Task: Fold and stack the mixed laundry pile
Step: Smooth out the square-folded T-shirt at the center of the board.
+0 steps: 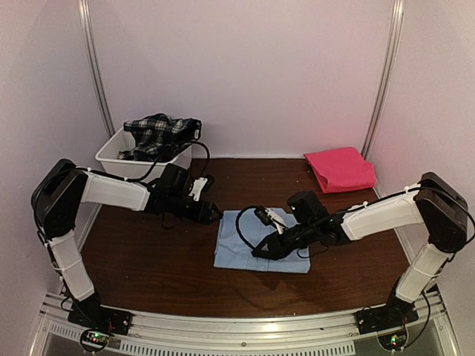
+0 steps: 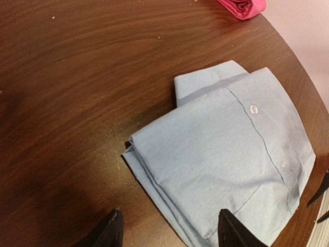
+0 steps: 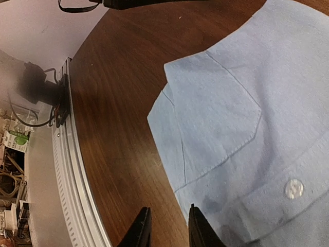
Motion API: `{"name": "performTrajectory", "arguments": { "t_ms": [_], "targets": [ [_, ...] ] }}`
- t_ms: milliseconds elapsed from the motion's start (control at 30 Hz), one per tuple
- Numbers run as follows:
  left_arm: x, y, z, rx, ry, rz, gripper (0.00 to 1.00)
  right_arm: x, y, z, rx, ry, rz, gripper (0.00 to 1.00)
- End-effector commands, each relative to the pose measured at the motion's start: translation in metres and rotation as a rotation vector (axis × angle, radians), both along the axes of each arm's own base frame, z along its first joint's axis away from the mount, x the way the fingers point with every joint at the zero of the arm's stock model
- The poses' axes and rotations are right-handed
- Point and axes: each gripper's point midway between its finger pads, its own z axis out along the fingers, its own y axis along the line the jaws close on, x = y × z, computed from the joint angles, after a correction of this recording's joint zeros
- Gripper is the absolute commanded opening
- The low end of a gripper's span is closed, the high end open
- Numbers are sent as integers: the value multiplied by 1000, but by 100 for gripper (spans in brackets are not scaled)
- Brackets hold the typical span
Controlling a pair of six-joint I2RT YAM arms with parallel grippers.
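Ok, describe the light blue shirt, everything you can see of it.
The light blue shirt is folded into a layered rectangle of thin woven cloth. A chest pocket and a placket with a white button face up. It lies flat in the middle of the dark wooden table. The right gripper hangs at its edge, jaws slightly apart; contact cannot be told.

You get bare table (image 1: 148, 259) left of the shirt (image 1: 241, 256) and behind it. The tub (image 1: 111, 157) blocks the back-left corner; the pink cloth (image 1: 340, 169) fills the back-right. The left arm (image 1: 119, 191) and right arm (image 1: 378, 215) reach in from both sides toward the middle.
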Motion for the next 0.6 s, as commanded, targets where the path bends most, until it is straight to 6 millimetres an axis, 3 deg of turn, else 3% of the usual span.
{"name": "performTrajectory", "arguments": {
  "t_ms": [0,233,567],
  "targets": [
    [21,-14,-7,-47,57,49,59,12,29,-14,-54,-63,28,25],
    [30,-28,-22,-85,100,40,54,20,39,-45,-115,-44,16,24],
    [39,-42,-26,-125,106,10,42,8,32,-75,-161,1,19,23]
  ]
}}
